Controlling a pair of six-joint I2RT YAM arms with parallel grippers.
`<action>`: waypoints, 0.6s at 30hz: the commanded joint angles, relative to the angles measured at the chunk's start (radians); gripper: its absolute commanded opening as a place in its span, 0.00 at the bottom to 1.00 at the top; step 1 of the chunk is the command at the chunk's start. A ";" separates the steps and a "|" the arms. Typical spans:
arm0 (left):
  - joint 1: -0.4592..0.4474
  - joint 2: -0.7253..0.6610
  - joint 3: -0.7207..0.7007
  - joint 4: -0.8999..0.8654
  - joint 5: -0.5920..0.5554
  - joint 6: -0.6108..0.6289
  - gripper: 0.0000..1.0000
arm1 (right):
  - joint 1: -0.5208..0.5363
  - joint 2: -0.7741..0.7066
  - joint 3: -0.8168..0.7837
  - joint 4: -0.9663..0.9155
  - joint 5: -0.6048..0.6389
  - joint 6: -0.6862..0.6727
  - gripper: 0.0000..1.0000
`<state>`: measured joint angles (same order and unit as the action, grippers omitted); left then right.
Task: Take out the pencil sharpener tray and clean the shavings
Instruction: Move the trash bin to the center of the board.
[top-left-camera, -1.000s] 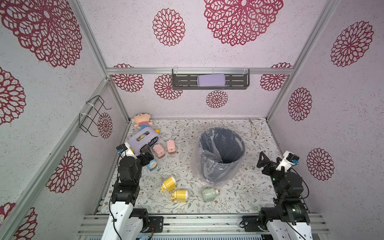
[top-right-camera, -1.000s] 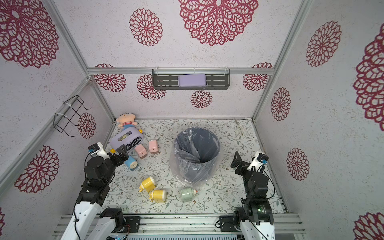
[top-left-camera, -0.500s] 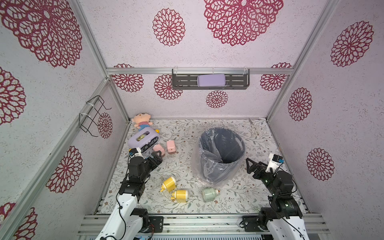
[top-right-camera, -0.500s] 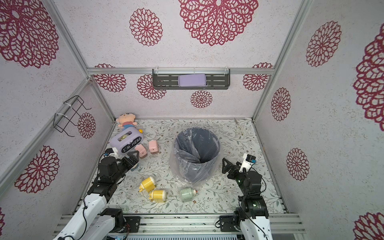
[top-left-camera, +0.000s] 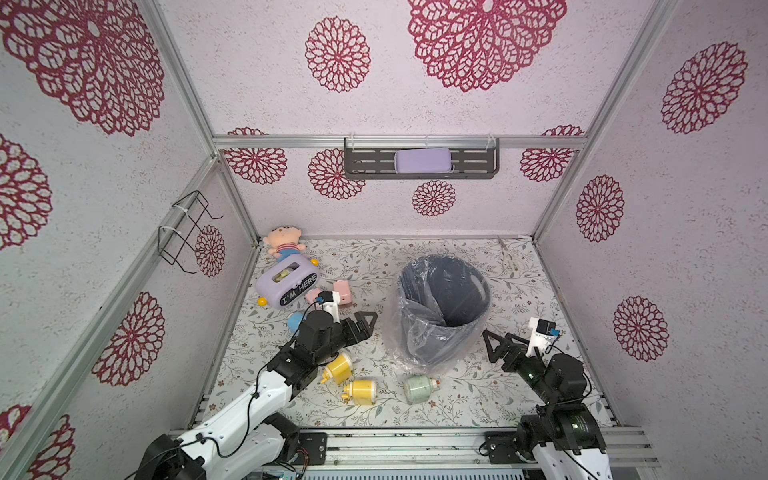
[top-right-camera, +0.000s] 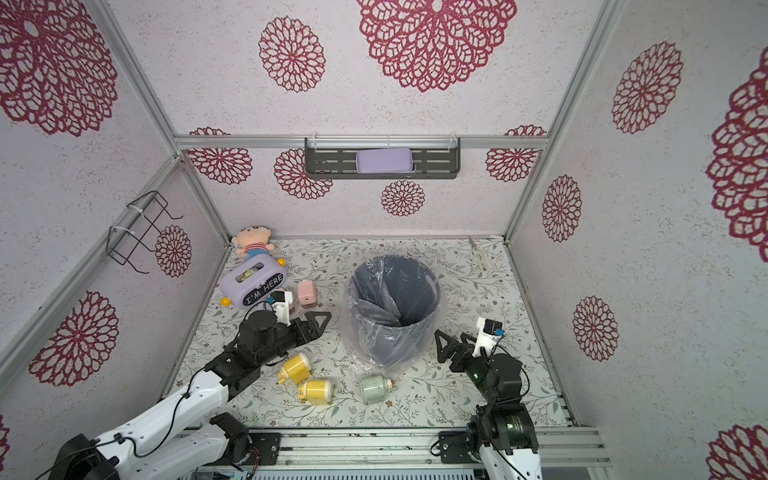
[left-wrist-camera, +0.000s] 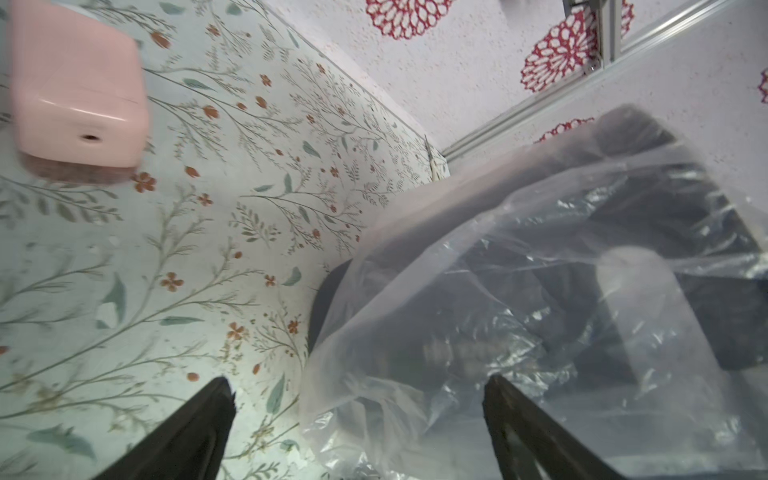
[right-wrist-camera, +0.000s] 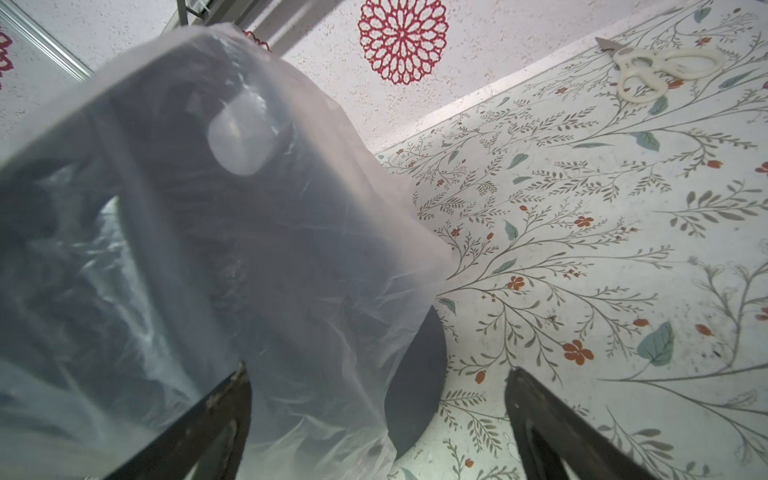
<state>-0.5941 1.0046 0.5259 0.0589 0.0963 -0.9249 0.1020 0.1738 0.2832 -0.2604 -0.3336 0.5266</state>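
Note:
Several small pencil sharpeners lie on the floral table: two yellow (top-left-camera: 338, 368) (top-left-camera: 361, 390), a green one (top-left-camera: 419, 388), two pink and a blue one (top-left-camera: 296, 320). Their trays and any shavings are hidden. My left gripper (top-left-camera: 361, 326) (top-right-camera: 316, 326) (left-wrist-camera: 357, 380) hangs open and empty between the pink sharpeners and the grey bin (top-left-camera: 432, 345) (left-wrist-camera: 540, 291). On the bin's other side my right gripper (top-left-camera: 492, 347) (top-right-camera: 446, 347) (right-wrist-camera: 378, 370) is open too, close to the clear bag, holding nothing.
The bin (right-wrist-camera: 208, 249) is lined with a loose clear bag and stands mid-table. A purple "I'M HERE" box (top-left-camera: 286, 282) and a doll (top-left-camera: 284, 241) sit at the back left. White scissors (right-wrist-camera: 660, 68) lie at the back right. A wall shelf (top-left-camera: 478, 166) holds a purple case.
Both arms swung inward and down toward the bin: the left gripper left the purple box and moved right, the right gripper moved left. Both stayed open.

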 joint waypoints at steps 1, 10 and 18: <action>-0.068 0.064 0.032 0.084 -0.053 -0.002 0.97 | 0.008 -0.016 -0.002 0.001 -0.069 0.040 0.99; -0.190 0.298 0.149 0.192 -0.114 0.029 0.97 | 0.010 0.000 -0.039 0.045 -0.101 0.080 0.99; -0.190 0.512 0.292 0.278 -0.113 0.064 0.97 | 0.013 0.082 -0.033 0.077 -0.021 0.078 0.99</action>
<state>-0.7746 1.4700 0.7639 0.2657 -0.0036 -0.8974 0.1085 0.2310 0.2329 -0.2398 -0.3946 0.5957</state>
